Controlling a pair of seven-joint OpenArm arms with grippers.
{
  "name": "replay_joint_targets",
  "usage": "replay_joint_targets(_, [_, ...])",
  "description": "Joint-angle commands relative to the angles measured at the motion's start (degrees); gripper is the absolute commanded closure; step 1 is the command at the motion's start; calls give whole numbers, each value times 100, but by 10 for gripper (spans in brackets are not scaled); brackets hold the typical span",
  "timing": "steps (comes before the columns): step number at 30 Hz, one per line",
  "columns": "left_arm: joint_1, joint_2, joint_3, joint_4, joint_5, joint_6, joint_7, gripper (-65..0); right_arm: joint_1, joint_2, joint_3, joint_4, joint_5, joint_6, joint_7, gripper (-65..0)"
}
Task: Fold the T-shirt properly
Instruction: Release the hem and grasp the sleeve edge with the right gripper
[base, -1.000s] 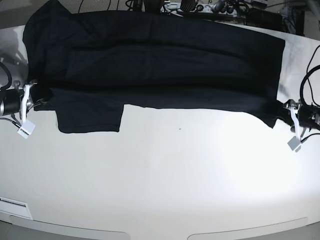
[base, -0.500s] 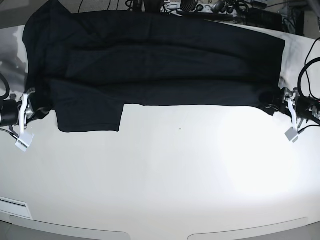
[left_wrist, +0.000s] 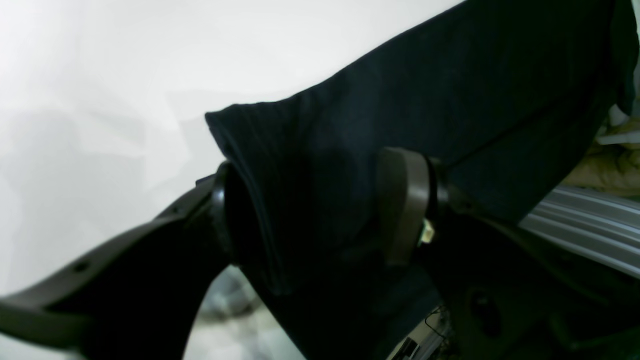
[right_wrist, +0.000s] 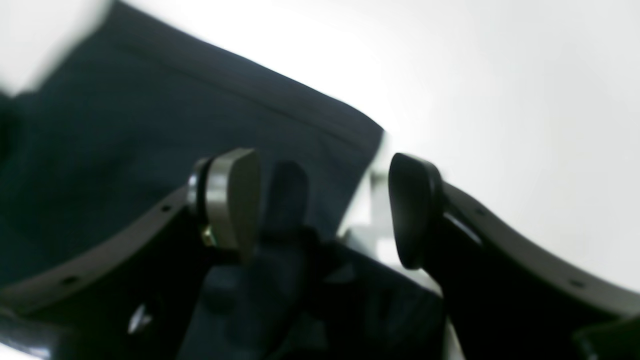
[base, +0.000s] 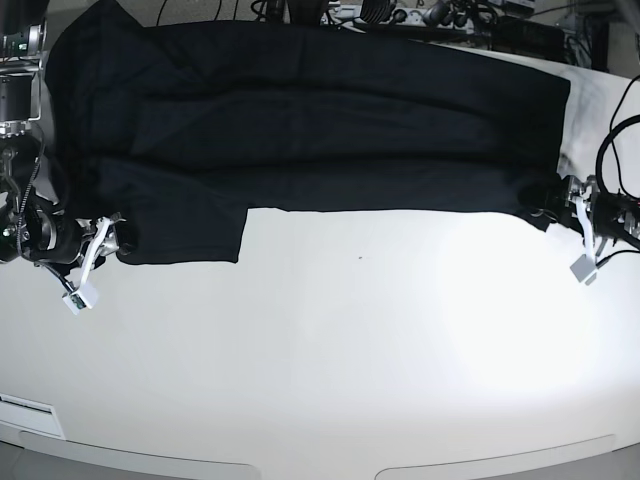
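Note:
The black T-shirt (base: 300, 120) lies spread across the far half of the white table (base: 330, 350), with one sleeve (base: 180, 235) reaching toward the front at the left. My left gripper (base: 558, 205) is at the shirt's right front corner. In the left wrist view the gripper (left_wrist: 310, 210) has its fingers apart, with a bunched fold of the shirt (left_wrist: 450, 90) between them. My right gripper (base: 108, 238) is at the sleeve's lower left corner. In the right wrist view the gripper (right_wrist: 325, 205) is open over the sleeve's hem (right_wrist: 150, 150) and grips nothing.
Cables and equipment (base: 430, 18) line the table's back edge. A white tag hangs from each gripper, one at the left (base: 78, 298) and one at the right (base: 582, 268). The right arm's upper link (base: 15, 70) stands at the far left.
My right gripper has left the shirt's left edge and moved forward and right to the sleeve's corner. My left gripper lifted the right corner back a little earlier and now holds still.

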Motion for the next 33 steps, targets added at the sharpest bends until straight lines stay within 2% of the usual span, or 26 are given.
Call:
replay_joint_targets(1, [-127,-142,-55,61,-95,4,28,-388,125,-7,68,-61,-17,-83,107,-420])
replay_joint_targets(4, [-127,-142,-55,63,-95,4,28,-388,122,-280,70,-520,-151,-197,103,-420])
replay_joint_targets(6, [-127,-142,-55,63,-95,4,28,-388,122,-400,70,-791,-55,-140,127,-420])
replay_joint_targets(10, [-127,-142,-55,61,-95,2,28,-388,122,-509,70,-944,555,184,72,-420])
replay_joint_targets(14, [-129,-142,-55,63,-95,4,28,-388,142,-505,70,-938,1587,732,-306,-402])
replay_joint_targets(15, [-131,-144,-55,63,-95,4,28,-388,160,-505,70,-938,1893,883,-481,-364])
replay_joint_targets(17, [-142,-142,-55,63,-95,2,28,-388,232,-503,70,-935,2422,1090,-870,-219])
replay_joint_targets(19, [-164,-142,-55,63,-95,2,28,-388,361,-498,70,-933,2951,1090,-1307,-37])
replay_joint_targets(20, [-166,-144,-55,63,-95,2,28,-388,424,-481,70,-925,3226,1090,-1482,0])
replay_joint_targets(22, [-177,-144,-55,63,-95,2,28,-388,584,-435,74,-890,3829,1090,-1733,0])
replay_joint_targets(24, [-175,-142,-55,63,-95,2,28,-388,728,-378,79,-778,3878,1090,-2028,0])
replay_joint_targets(28, [-177,-142,-55,63,-95,2,-11,-388,831,-345,98,-63,3878,1090,-2028,0])
replay_joint_targets(33, [-177,-142,-55,63,-95,2,-22,-388,404,-321,101,1488,3878,1090,-2028,0])
